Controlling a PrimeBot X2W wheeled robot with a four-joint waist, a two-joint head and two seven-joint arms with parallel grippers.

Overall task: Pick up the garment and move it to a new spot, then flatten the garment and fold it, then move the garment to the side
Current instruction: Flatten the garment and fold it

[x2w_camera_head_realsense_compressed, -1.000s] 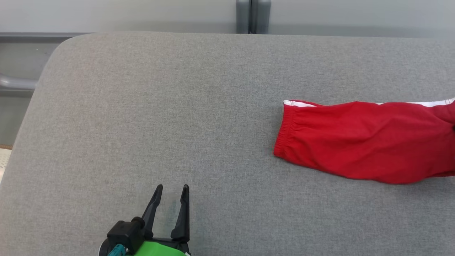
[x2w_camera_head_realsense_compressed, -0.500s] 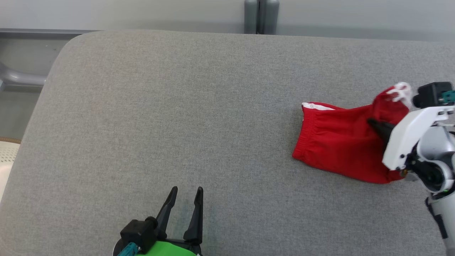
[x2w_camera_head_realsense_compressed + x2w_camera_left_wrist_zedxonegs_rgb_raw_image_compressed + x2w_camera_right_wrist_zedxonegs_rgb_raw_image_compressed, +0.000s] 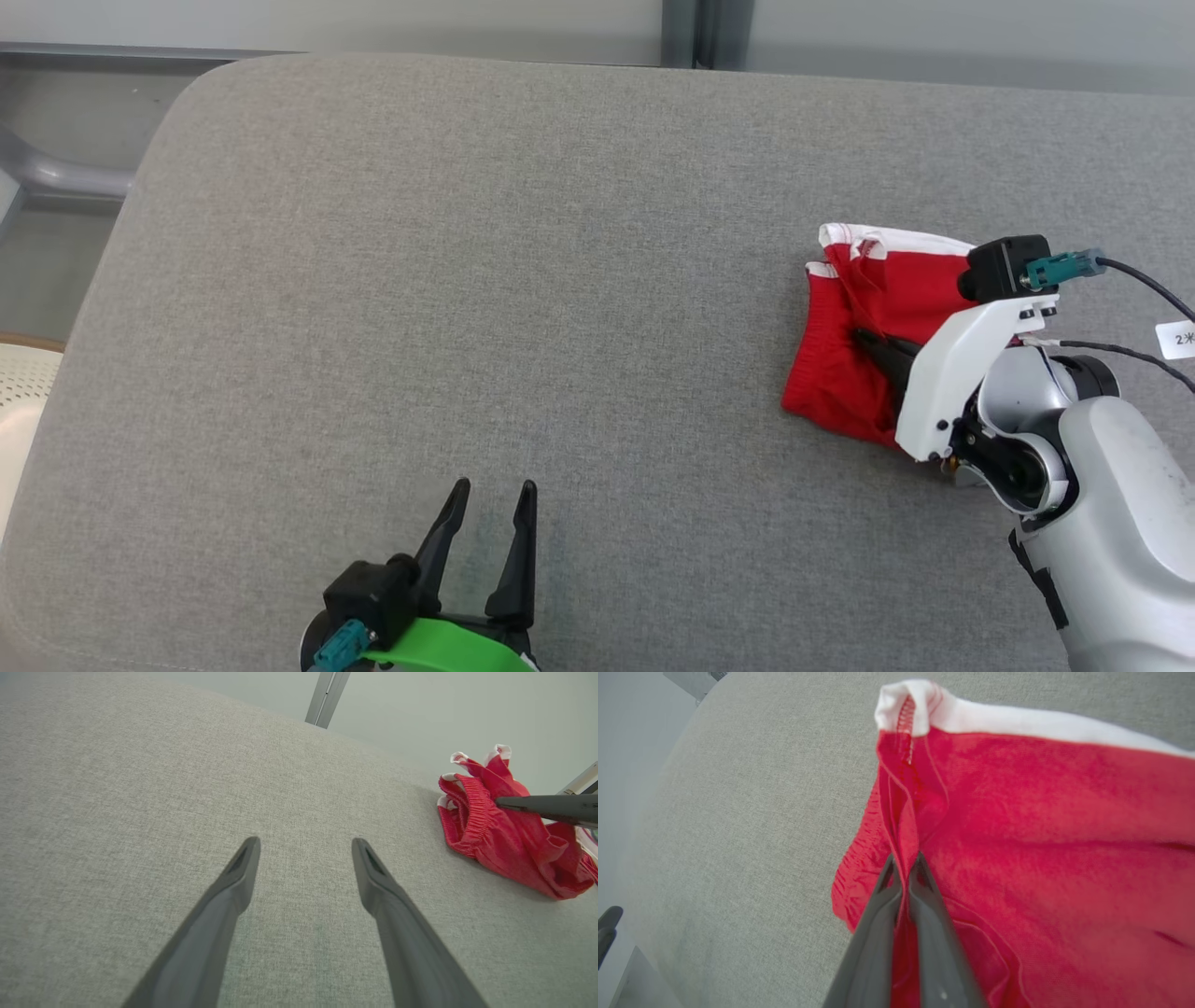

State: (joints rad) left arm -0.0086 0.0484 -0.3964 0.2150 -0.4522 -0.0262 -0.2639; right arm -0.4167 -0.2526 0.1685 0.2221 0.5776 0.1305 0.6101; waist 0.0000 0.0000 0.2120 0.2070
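Note:
The garment (image 3: 859,322) is a pair of red shorts with white trim, doubled over on the right of the grey padded table (image 3: 485,280). It shows as a bunched red heap (image 3: 504,830) in the left wrist view. My right gripper (image 3: 864,338) is shut on a ridge of the red cloth (image 3: 903,830), its fingers pointing left over the elastic waistband. My left gripper (image 3: 493,490) stands open over bare grey surface near the front edge, well to the left of the garment, and nothing lies between its fingers (image 3: 243,868).
The table's rounded left corner (image 3: 177,93) drops off to a grey metal rail (image 3: 65,173) and floor. A pale perforated object (image 3: 23,392) sits at the far left. A grey post (image 3: 695,33) stands behind the back edge. Cables (image 3: 1139,280) trail from my right wrist.
My right gripper has carried the far part of the garment leftward over the waistband end, so the long flat shape is now folded double. The camera shifted. My left gripper stayed open.

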